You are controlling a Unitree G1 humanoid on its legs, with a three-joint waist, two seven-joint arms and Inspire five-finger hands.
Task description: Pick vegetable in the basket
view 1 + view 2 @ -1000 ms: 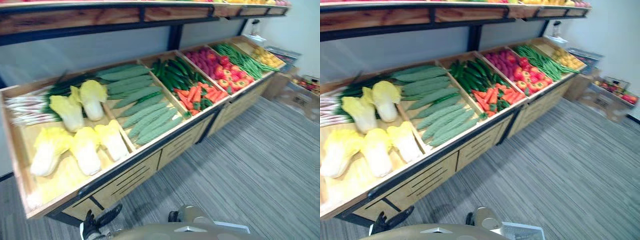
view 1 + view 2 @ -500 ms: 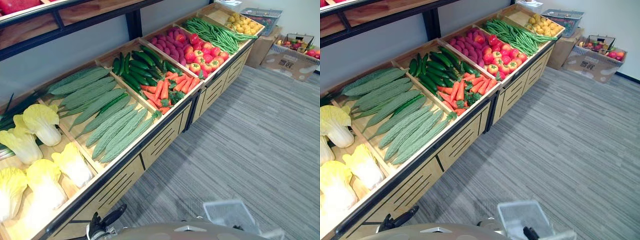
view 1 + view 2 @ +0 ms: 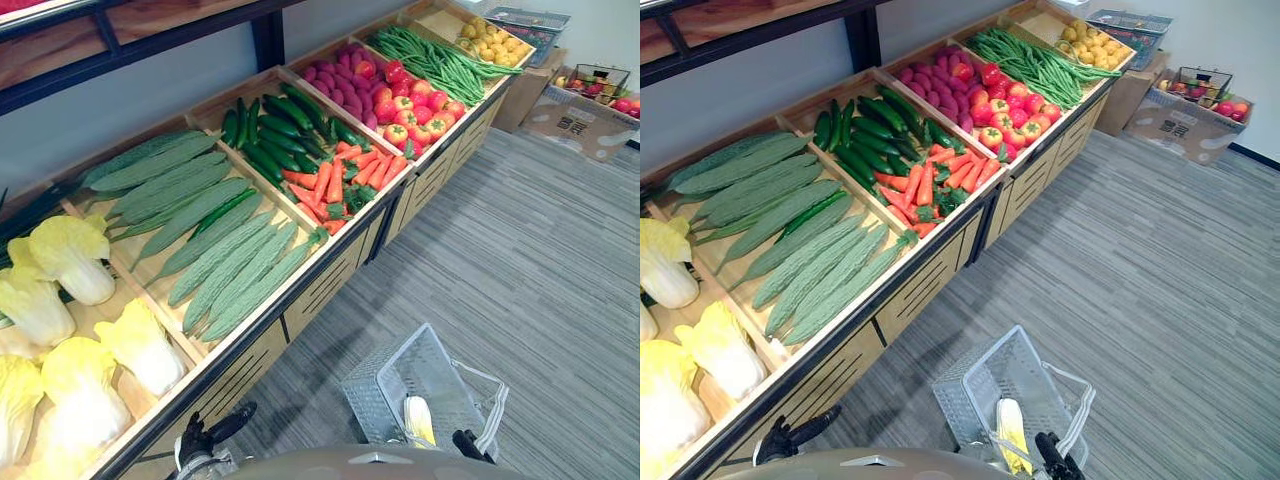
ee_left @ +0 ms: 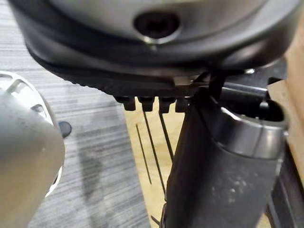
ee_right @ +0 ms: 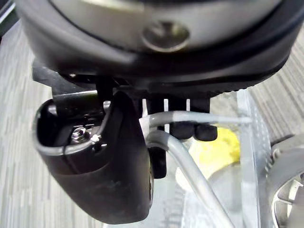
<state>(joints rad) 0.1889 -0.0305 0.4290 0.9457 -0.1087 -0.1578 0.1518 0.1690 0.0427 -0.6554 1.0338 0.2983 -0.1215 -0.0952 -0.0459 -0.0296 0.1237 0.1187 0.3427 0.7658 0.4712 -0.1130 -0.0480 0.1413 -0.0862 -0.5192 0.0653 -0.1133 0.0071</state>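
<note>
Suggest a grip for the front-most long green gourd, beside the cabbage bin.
Likely mid-body, from above with the left hand, fingers across its width; the right hand holds the basket handle. The gourd lies flat along the front rail, neighbours tight behind, so its top is exposed; its ends taper.

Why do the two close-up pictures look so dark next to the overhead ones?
Left wrist view: the left hand is a dark bulk right before the lens. Right wrist view: the right hand likewise, curled round the basket handle, a yellow vegetable bright beyond. Eye views: even light on the produce stand.
</note>
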